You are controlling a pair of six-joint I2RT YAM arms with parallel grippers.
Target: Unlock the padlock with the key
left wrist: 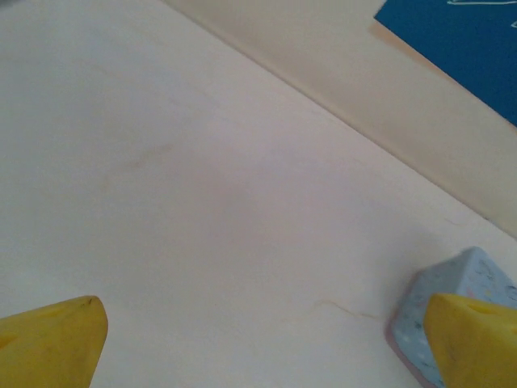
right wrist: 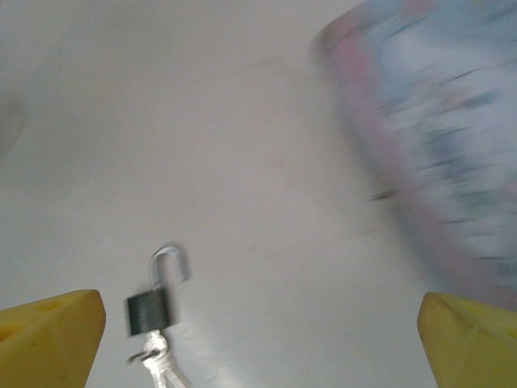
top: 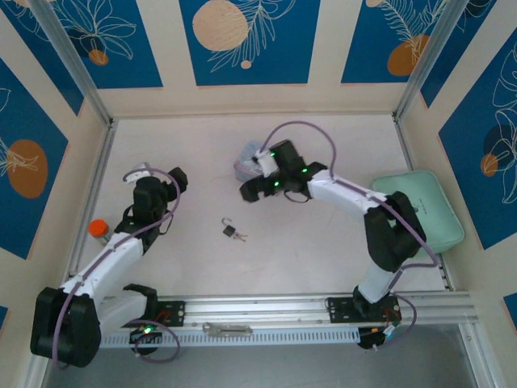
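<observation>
One small padlock [top: 229, 230], with a dark squarish body and a thin silvery shackle, lies flat on the pale table [top: 323, 145] near its middle, between the two arms and well apart from both. Two slim pale metal keys on a ring touch the end of the body opposite the shackle; I cannot tell whether either sits in the keyhole. In the overhead view their shared long axis runs diagonally. The shackle points to the far wall and slightly left, the keys to the near rail and right.

The right wrist view adds detail: the shackle reads as a hook with one end free of the body, though the picture is blurred. One pale blue printed tin box [top: 247, 164] stands beyond the padlock, and its corner also shows in the left wrist view.

The right gripper [right wrist: 258, 339] hangs beyond the padlock, yellow fingers [right wrist: 50, 335] spread wide with nothing held. The left gripper [left wrist: 262, 343] is equally wide, grasping nothing, over bare table.
</observation>
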